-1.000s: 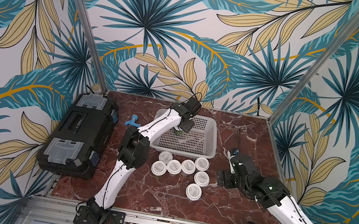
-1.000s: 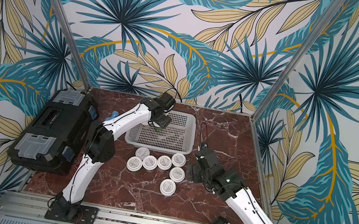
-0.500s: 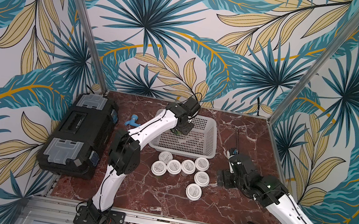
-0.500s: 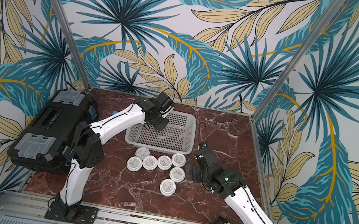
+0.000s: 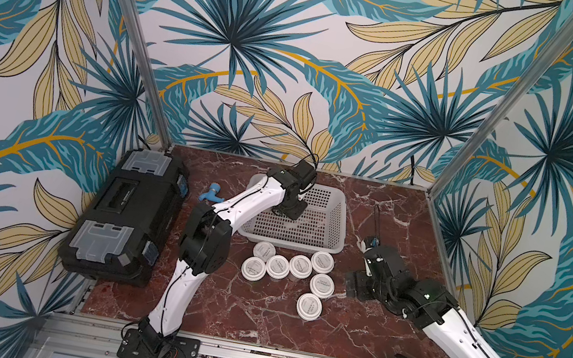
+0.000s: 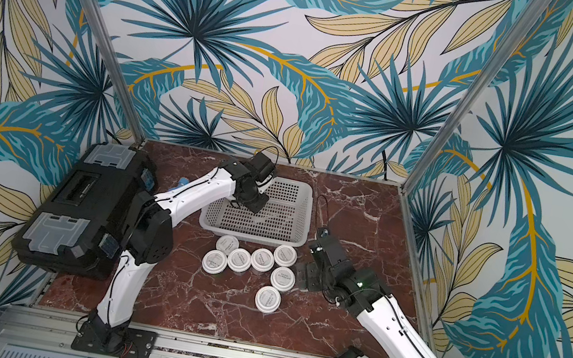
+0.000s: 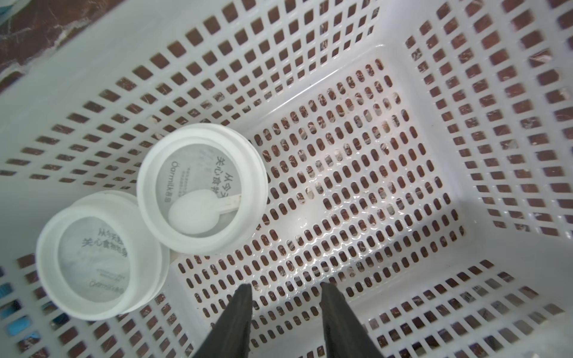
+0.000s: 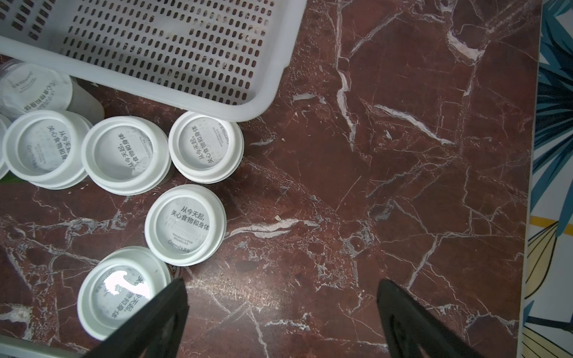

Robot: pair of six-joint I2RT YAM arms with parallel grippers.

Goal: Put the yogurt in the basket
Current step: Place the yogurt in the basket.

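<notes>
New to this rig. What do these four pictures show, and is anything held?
Two white robot arms stand at a marble table. Two pictures come from one overhead stereo camera; the other two from a camera on each wrist. The left tool hangs inside the white perforated basket, jaws slightly apart, empty, beside two yogurt cups. The right tool is wide open and empty over the table, near seven more yogurt cups. A black toolbox and blue fitting lie aside.

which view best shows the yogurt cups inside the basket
Left wrist view: two white-lidded round yogurt cups stand in the perforated white plastic basket. Both top views: left arm hides them. Right wrist view: not shown.
</notes>
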